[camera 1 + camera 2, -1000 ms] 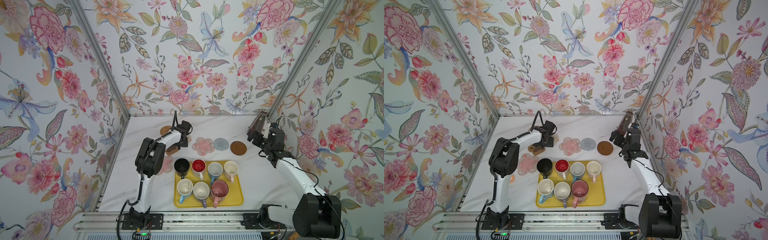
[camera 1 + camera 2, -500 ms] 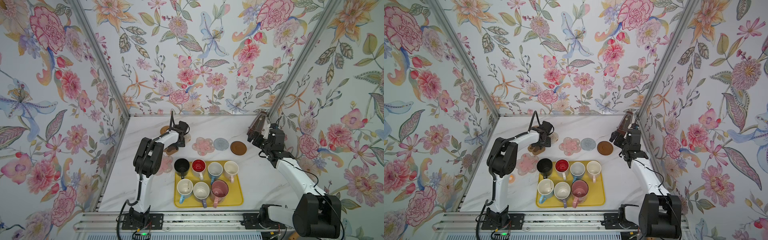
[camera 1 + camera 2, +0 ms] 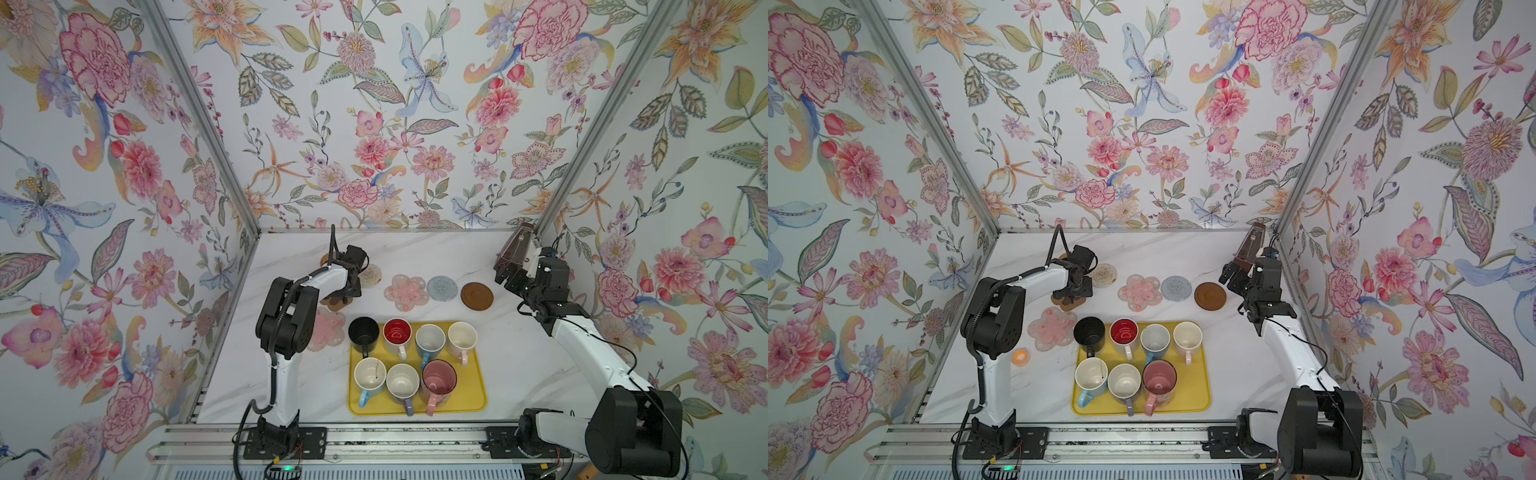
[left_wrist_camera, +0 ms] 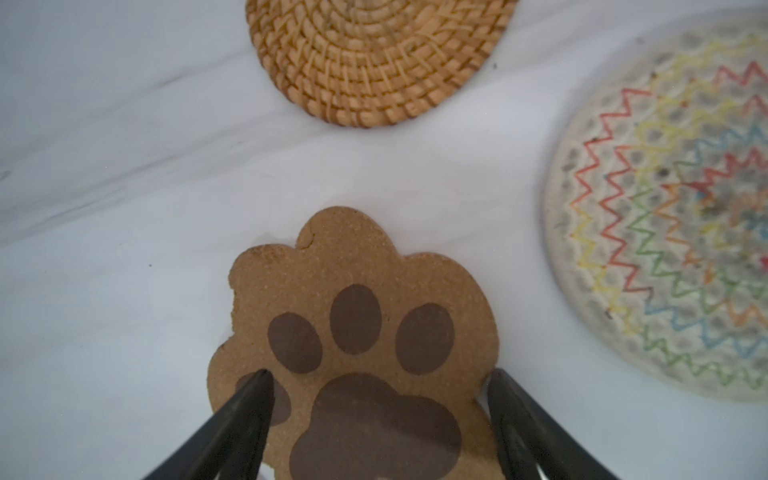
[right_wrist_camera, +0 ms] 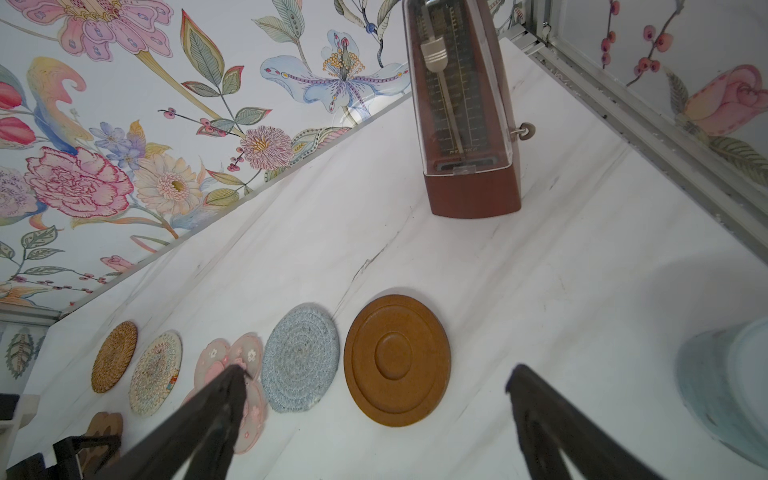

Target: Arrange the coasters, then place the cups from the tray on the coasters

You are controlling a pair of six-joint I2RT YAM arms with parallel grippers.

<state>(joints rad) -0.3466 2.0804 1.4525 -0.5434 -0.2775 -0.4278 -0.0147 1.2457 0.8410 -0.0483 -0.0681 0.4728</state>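
Note:
The coasters lie across the back of the table: woven tan, cream, pink flower, grey-blue, dark brown disc. A second pink flower and the brown paw lie nearer the left arm. My left gripper stands open low over the paw, one finger above its edge, the other beside it. Open and raised, my right gripper is just right of the brown disc. Several cups, among them black and pink, stand on the yellow tray.
A brown metronome stands in the back right corner, behind the right gripper. A small orange ring lies by the left arm's base. The right wrist view shows a pale jar near the right gripper. Flowered walls close in three sides.
My left gripper has drifted slightly to the left, sliding the paw coaster along with it. The right arm has not moved, and both grippers stay open.

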